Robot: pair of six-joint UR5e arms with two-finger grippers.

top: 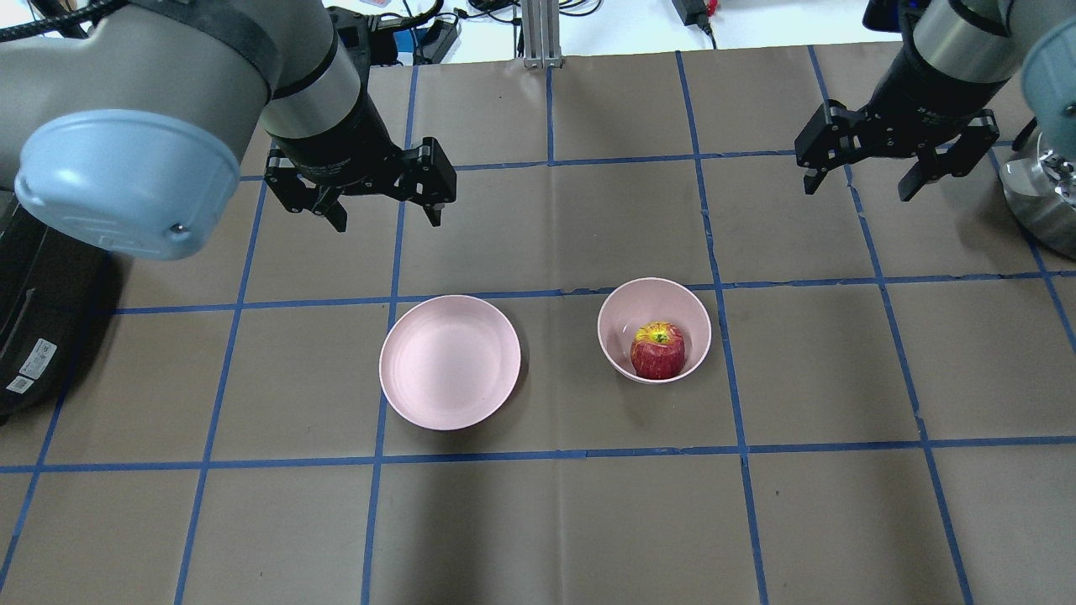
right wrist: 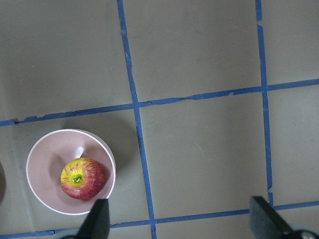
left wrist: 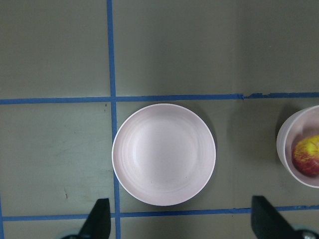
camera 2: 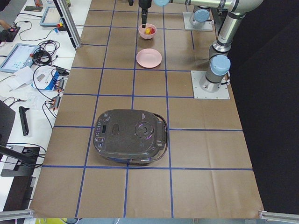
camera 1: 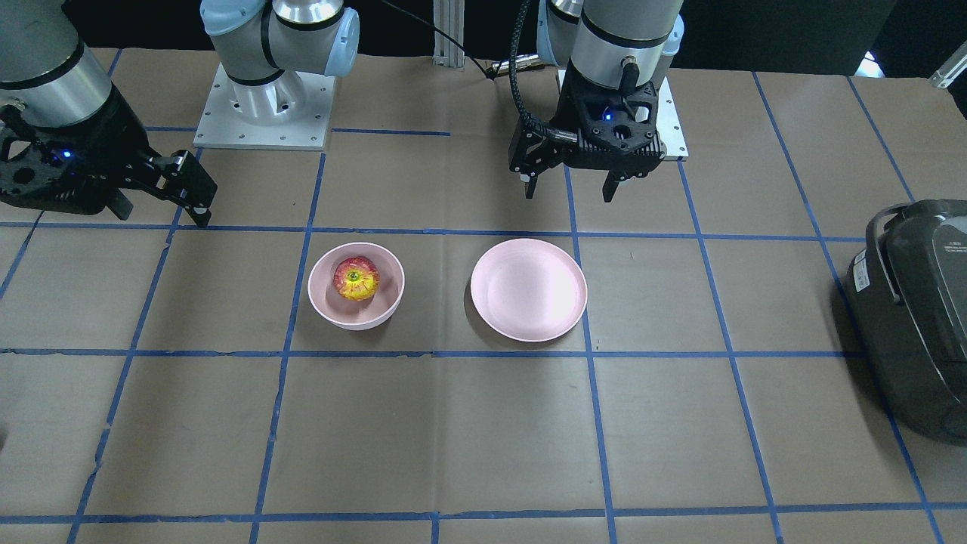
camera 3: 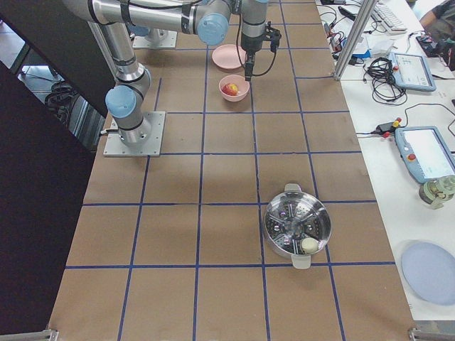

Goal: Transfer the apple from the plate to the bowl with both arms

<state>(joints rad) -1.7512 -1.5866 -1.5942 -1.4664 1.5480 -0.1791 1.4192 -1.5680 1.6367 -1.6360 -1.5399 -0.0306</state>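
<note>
The apple [top: 657, 350] sits in the bowl [top: 622, 315], stem dimple up, its red side towards the robot. The bowl stands on the worktop [top: 538, 521] near the plate [top: 450, 361]; the two are apart, with a strip of brown paper between them. The left hand [top: 387, 221] hangs high over the plate, fingers spread wide and gripping nothing. The right hand [top: 857, 192] is also raised and spread wide, with nothing between its fingers; in its wrist view the bowl lies low and to one side. A dark rice cooker [camera 2: 131, 136] rests at the worktop's left end and a steel steamer pot [camera 3: 297, 227] at its right end.
</note>
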